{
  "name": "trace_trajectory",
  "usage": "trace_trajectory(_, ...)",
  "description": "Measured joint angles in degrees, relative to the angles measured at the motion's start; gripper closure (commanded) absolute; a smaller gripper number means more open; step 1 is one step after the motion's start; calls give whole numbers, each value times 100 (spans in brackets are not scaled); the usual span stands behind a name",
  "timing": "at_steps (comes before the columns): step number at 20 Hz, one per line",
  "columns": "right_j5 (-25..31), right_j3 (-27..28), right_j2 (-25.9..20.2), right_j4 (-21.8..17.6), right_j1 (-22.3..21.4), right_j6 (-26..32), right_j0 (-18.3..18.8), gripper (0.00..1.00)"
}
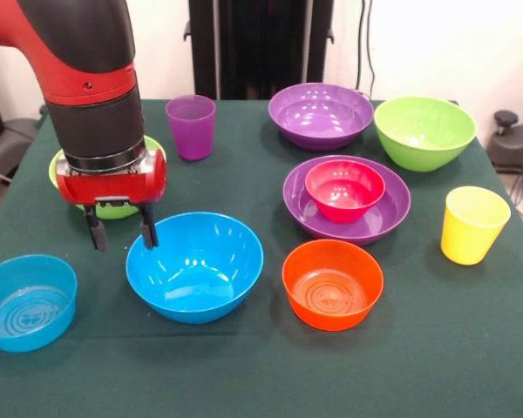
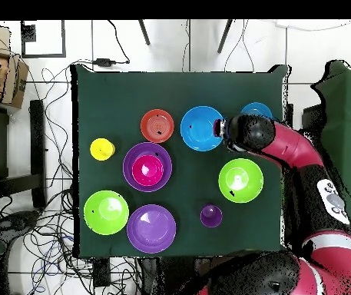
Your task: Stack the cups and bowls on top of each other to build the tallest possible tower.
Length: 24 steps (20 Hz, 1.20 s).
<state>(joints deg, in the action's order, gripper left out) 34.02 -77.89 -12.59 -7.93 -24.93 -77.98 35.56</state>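
My gripper [image 1: 121, 233] is open and empty, its fingertips [image 1: 148, 235] hanging just left of the large blue bowl [image 1: 194, 266] [image 2: 201, 127], close to its rim. The small translucent blue bowl [image 1: 26, 300] sits at the front left. A lime green bowl [image 1: 113, 207] is mostly hidden behind the gripper. The red-pink bowl [image 1: 344, 187] [image 2: 147, 168] sits nested in a wide purple bowl [image 1: 388, 213] [image 2: 130, 175]. The orange bowl [image 1: 332, 283], yellow cup [image 1: 472, 224], purple cup [image 1: 191, 126], second purple bowl [image 1: 321, 113] and second lime green bowl [image 1: 424, 131] stand apart.
In the overhead view the arm [image 2: 286, 146] reaches over the table's right side and covers part of the small blue bowl [image 2: 256, 109]. The green table cloth [image 1: 436, 348] ends at the table edges all round.
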Motion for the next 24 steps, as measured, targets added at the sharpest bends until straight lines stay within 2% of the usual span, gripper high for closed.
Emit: trace_trajectory(24, -12, 2, -108, 0, 253, 0, 2, 0)
